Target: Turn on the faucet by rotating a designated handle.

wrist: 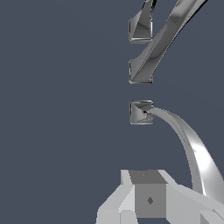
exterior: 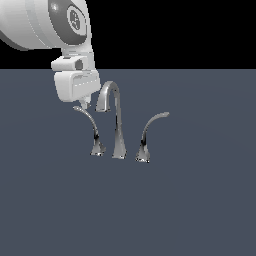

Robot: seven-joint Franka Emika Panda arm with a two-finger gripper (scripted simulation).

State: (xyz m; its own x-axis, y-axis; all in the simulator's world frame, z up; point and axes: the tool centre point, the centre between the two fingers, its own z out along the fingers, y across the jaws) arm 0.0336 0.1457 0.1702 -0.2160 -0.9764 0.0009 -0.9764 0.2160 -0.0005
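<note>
The chrome faucet stands on the dark floor, its tall gooseneck spout in the middle. The handle on the exterior view's left arcs leftward from a small flared base. My gripper hangs right at the handle's pointed tip, touching or nearly touching it from above. In the wrist view the fingers sit together as one block, shut on nothing, with the handle's lever curving past beside them.
A mirror-image lever arcs rightward on the spout's other side; its base shows in the wrist view. The flat grey floor spreads all around the faucet.
</note>
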